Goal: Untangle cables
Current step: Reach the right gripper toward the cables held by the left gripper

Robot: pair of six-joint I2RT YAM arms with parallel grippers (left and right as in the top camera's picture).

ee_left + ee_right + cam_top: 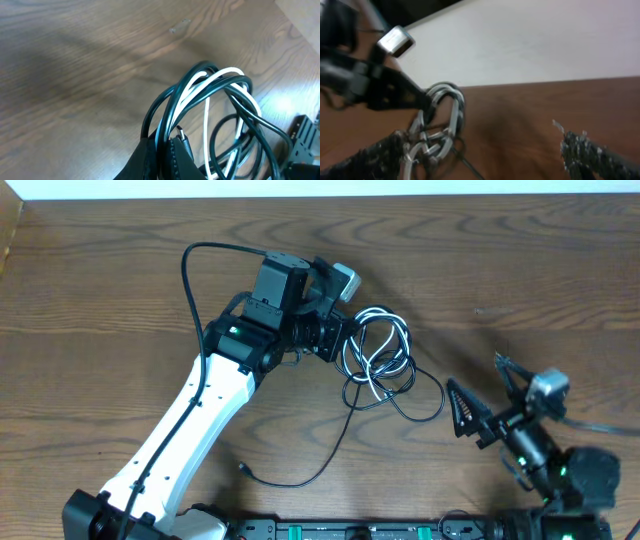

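Note:
A tangle of black and white cables (pixel 378 358) hangs from my left gripper above the table's middle, with one long black cable (pixel 310 470) trailing toward the front to a small plug. My left gripper (pixel 343 340) is at the left side of the tangle, shut on the cable strands. In the left wrist view the jaws (pixel 169 150) pinch black and white loops (pixel 220 95) that arch above them. My right gripper (pixel 462 412) is open and empty, right of the tangle and apart from it. In the blurred right wrist view the tangle (pixel 440 125) lies ahead between the spread fingers (pixel 485 155).
The wooden table (pixel 100 310) stretches below the tangle. A thick black arm wire (pixel 195 280) loops from the left arm. The table's far edge meets a white wall (pixel 530 45).

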